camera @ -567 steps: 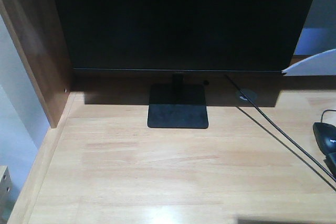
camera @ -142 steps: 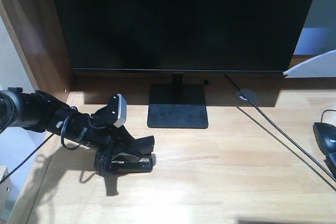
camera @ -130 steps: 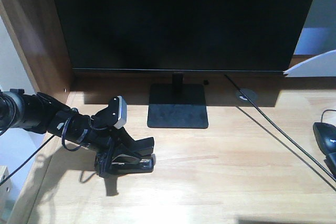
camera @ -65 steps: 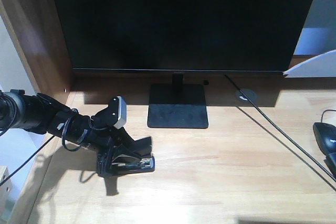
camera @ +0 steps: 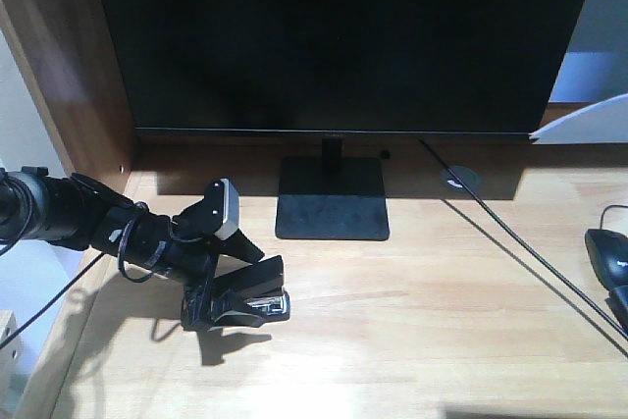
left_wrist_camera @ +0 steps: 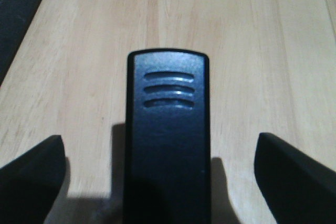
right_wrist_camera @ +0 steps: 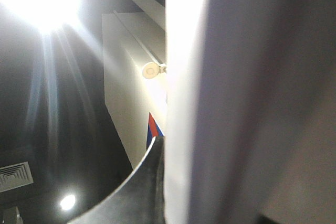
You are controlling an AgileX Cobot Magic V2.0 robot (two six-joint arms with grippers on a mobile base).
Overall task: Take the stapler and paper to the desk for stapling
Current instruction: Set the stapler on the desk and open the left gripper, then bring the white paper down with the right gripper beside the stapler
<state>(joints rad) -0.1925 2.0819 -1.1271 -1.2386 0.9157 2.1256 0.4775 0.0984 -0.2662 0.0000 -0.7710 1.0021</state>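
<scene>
Desk (camera: 412, 331), stapler (left_wrist_camera: 168, 129) lengthwise left-right, nose seemingly rightward, inside left end effector (left_wrist_camera: 160, 144)

My left claw (camera: 275, 287) is matte black, and so is the stapler (left_wrist_camera: 167, 129), plain but for three ribbed grooves near its tip. The desk (left_wrist_camera: 273, 51) is pale honey wood, streaked with fine straight grain in jointed strips. The monitor (camera: 334, 36) is black; the paper (right_wrist_camera: 236, 103) is white, greying in shade.

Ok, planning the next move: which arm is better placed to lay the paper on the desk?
Right, probably: the paper fills its wrist view, while the left jaws stand open astride the stapler.
</scene>
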